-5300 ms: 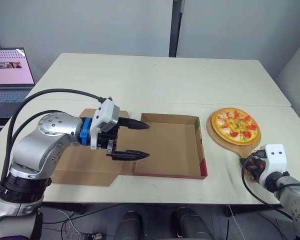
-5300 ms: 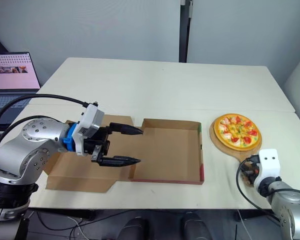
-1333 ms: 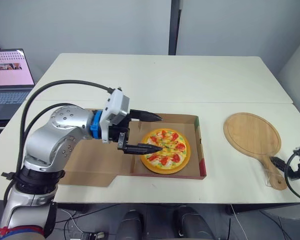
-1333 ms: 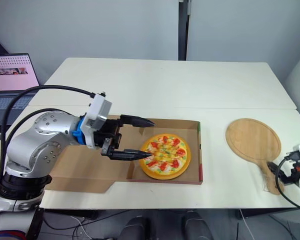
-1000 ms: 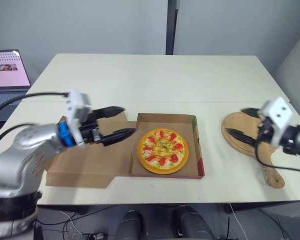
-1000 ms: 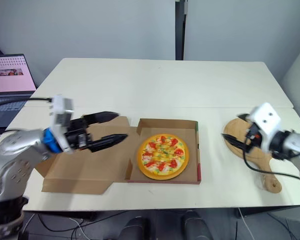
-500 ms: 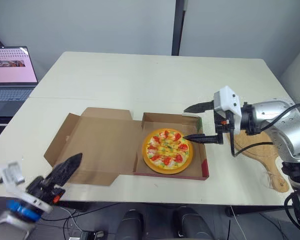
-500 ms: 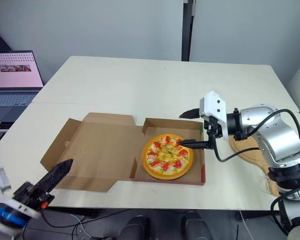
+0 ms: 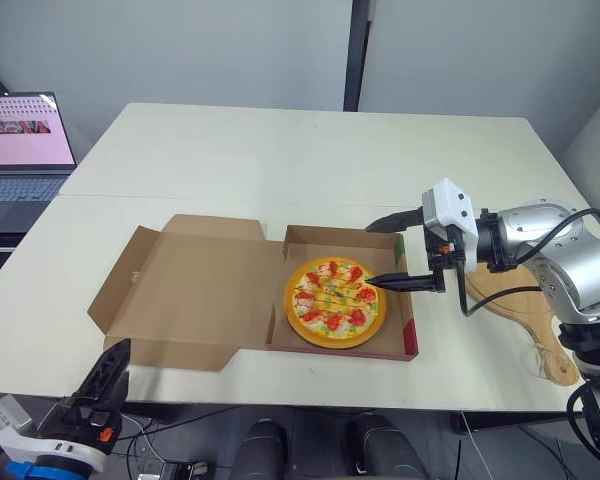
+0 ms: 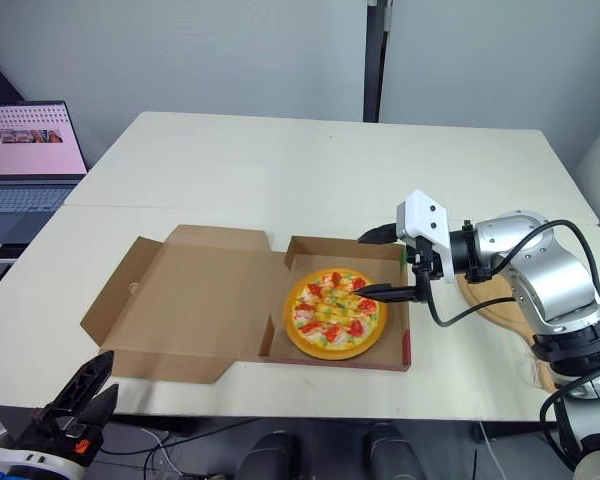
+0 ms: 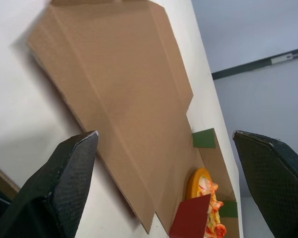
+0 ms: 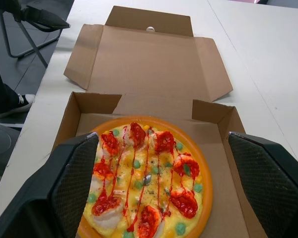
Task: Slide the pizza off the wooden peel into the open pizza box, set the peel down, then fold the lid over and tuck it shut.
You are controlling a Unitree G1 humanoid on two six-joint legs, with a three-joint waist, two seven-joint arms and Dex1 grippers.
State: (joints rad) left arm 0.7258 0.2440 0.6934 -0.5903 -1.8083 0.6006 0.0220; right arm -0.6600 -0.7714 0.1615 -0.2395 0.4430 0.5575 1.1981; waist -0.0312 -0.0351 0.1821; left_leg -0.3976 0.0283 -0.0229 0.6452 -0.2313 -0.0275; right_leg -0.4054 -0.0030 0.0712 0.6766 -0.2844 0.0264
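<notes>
Down at seven o'clock, off the near edge of the cream table (image 9: 280, 150), my left gripper (image 11: 164, 134) hangs low with its two black fingers spread wide and nothing between them. Its fingertips are right by the lid's near left corner.

At the middle of the table, the round toy pizza with red and yellow toppings (image 9: 335, 302) lies flat inside the base of the brown cardboard pizza box (image 9: 410, 338). The box's lid (image 9: 195, 290) lies folded out flat toward nine o'clock, side flaps splayed.

Over the three o'clock wall of the base hovers my right gripper (image 9: 370, 255), fingers wide and empty, the nearer one reaching above the pizza's edge. Beyond its forearm at three o'clock, the round wooden peel (image 9: 535, 335) rests bare on the table.

Farther off at ten o'clock sits an open laptop (image 9: 20, 135).

I judge the slide and the set-down done, so closing the lid is the step in hand. Next I would pull the right gripper away from above the base. Then I would bring a gripper under the lid's nine o'clock edge and swing it over toward three, ready to tuck the front flap.
</notes>
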